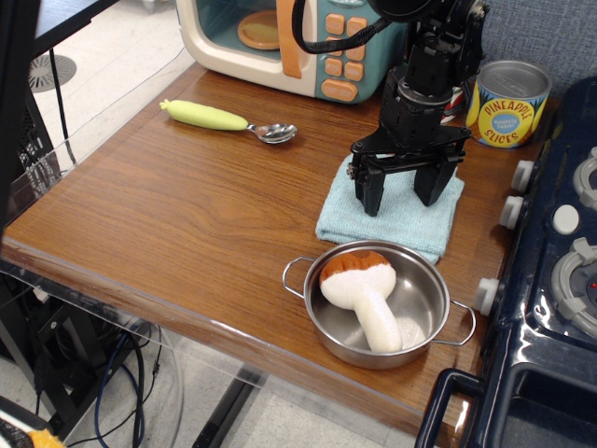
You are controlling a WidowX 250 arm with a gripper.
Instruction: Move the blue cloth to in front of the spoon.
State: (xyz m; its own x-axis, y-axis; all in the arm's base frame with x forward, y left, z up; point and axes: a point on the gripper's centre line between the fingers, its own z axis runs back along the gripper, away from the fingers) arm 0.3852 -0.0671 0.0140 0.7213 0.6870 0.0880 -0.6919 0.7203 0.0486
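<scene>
Because the gripper (pixel 403 191) stands directly over it with its two fingers spread apart, the middle of the blue cloth (pixel 392 217) is partly hidden; whether the fingertips touch the terry cannot be told. Well to the gripper's left lies the spoon (pixel 227 120). Just in front sits a steel pot (pixel 373 303) holding a toy mushroom (pixel 362 290). Behind, a can reads "PINEAPPLE SLICES" (pixel 508 104); the arm blocks another can beside it and part of the toy microwave (pixel 280 37).
</scene>
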